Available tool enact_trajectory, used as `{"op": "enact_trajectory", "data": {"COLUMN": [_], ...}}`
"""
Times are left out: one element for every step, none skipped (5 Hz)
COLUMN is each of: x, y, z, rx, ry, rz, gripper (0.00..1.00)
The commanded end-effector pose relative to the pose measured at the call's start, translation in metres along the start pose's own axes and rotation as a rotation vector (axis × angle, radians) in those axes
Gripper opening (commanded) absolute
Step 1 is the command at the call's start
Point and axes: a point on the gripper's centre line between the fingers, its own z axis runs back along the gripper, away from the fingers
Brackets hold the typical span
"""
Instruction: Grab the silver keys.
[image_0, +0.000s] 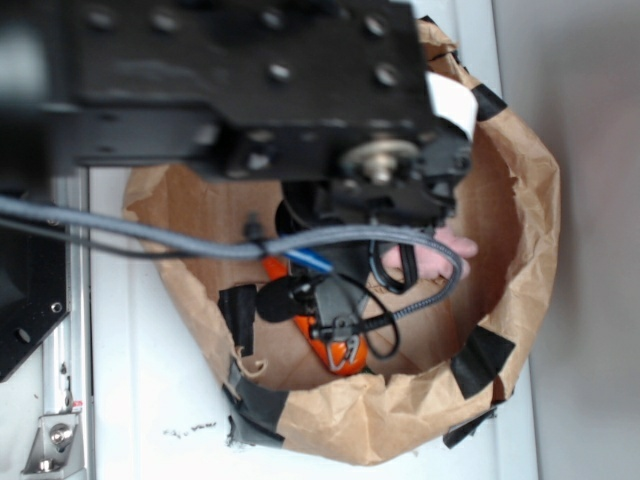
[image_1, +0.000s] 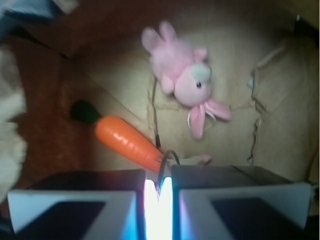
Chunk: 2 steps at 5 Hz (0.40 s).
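Most of the grab looks done to us, though not all of it can be confirmed. In the wrist view the gripper has its two pale, blocky fingers drawn almost together, with only a narrow, glaring white strip left between them. Out of that gap rises a thin dark loop, which we take for the wire ring of the flat, shiny silver keys. We therefore judge the gripper to be clenched on the silver keys, holding them at or near the ring. The glare hides the blades themselves, and a small pale piece just right of the loop may be one of them. The keys are right at the fingertips, inside the brown crumpled-paper tub, in view just beside the pointed end of the orange plastic carrot toy. We cannot tell whether they touch it. The pink plush bunny lies well apart, further up the paper floor, and nothing is touching it. From the exterior view the black robot arm reaches down into the tub, which stands on the white worktop, and it covers the grasp completely. What remains, as we see it, is to prove the hold with the keys clear of the paper. Whether they have already left the floor, we cannot say.
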Motion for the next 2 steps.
{"op": "enact_trajectory", "data": {"x": [0.0111, 0.0117], "y": [-0.0028, -0.0018], "z": [0.0164, 0.0146], "rx": [-0.018, -0.020], "ry": [-0.069, -0.078], "rz": [-0.004, 0.010], "gripper": [0.00, 0.00]}}
